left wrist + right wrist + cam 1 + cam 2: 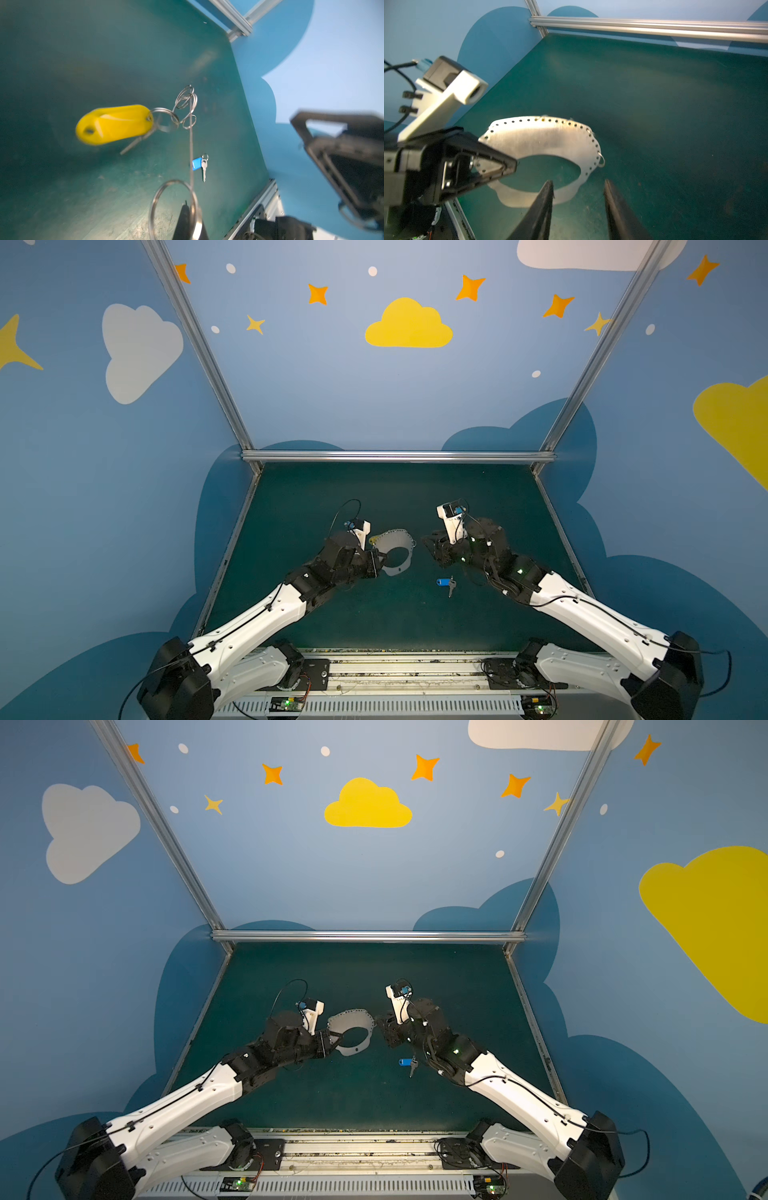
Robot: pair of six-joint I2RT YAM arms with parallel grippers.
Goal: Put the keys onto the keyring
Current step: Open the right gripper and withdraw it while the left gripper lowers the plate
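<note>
Left tool [383, 562] is clamped on the keyring [394, 540] by its edge, with the yellow key [114, 124] already hanging from it. Right tool [578, 181] stands part open and empty. I'd hold steady and send it down for the blue key [445, 583], lying flat on the tabletop [374, 614].

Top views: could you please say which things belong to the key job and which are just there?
Job: flat grey metal keyring plate in left gripper; yellow-tagged silver key hanging from it; blue-tagged silver key on green table; open right gripper.
Other: aluminium frame rail; cloud-painted blue walls.
</note>
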